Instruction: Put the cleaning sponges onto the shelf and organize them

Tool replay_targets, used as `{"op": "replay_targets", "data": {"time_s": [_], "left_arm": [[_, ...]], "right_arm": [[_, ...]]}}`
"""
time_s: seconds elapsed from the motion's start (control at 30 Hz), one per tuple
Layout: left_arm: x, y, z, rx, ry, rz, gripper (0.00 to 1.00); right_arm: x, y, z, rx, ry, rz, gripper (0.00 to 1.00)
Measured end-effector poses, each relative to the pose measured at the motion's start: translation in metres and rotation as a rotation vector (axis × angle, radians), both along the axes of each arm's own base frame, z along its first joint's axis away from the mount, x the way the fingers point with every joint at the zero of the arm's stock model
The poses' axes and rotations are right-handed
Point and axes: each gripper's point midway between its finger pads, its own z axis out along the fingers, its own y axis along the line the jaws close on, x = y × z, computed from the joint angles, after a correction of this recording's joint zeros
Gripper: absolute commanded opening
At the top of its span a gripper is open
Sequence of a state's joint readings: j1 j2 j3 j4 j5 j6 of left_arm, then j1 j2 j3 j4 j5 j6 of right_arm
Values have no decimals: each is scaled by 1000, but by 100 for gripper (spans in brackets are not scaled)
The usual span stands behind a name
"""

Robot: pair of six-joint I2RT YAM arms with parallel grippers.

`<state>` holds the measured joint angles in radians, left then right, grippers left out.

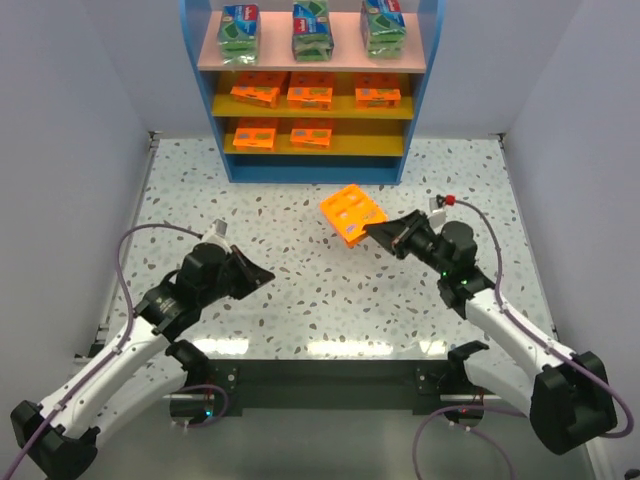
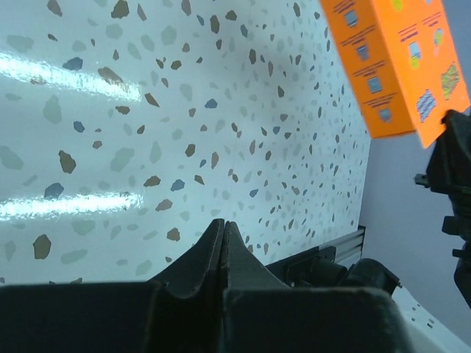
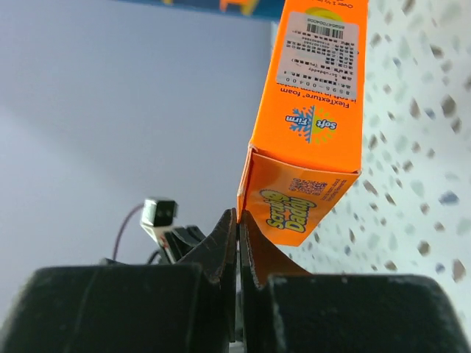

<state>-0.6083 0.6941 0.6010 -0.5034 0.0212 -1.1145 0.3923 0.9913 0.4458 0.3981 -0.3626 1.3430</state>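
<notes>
An orange sponge pack [image 1: 350,212] sits tilted in front of the shelf [image 1: 416,60]. My right gripper [image 1: 372,232] is shut on that pack's near edge. In the right wrist view the thin corner edge of the pack [image 3: 316,110] is pinched between the tips of the right gripper [image 3: 238,213]. My left gripper [image 1: 268,273] hovers over the left of the table, shut and empty [image 2: 224,224]. The same pack [image 2: 390,59] shows at the upper right of the left wrist view. The pink top board holds three green-and-blue packs [image 1: 312,28]. Orange packs [image 1: 310,96] lie on both yellow boards.
The middle yellow board carries three orange packs and the lower one [image 1: 385,140] two, with bare board at its right end. Grey walls close in the speckled table [image 1: 300,300] on both sides. The right arm's dark body [image 2: 456,191] shows at the edge of the left wrist view.
</notes>
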Motion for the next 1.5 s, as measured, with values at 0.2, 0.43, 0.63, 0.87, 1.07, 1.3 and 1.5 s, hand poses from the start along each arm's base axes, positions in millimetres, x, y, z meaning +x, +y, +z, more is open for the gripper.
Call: {"op": "replay_targets", "data": {"time_s": [0.2, 0.43, 0.63, 0.87, 1.07, 1.3, 1.5], "left_arm": [[-4, 11, 2, 39, 17, 23, 0], [-16, 19, 0, 50, 35, 24, 0], [-26, 27, 4, 42, 27, 31, 0], [-37, 36, 7, 24, 25, 52, 0], [-43, 40, 8, 16, 29, 59, 0], [-50, 44, 8, -1, 39, 72, 0], [-55, 47, 9, -17, 46, 84, 0]], "right_arm": [[41, -29, 66, 37, -121, -99, 0], [92, -43, 42, 17, -38, -167, 0], [117, -45, 36, 22, -23, -184, 0], [139, -53, 64, 39, -93, -216, 0], [172, -56, 55, 32, -75, -267, 0], [214, -63, 22, 44, -5, -367, 0], [235, -60, 23, 56, -3, -451, 0]]}}
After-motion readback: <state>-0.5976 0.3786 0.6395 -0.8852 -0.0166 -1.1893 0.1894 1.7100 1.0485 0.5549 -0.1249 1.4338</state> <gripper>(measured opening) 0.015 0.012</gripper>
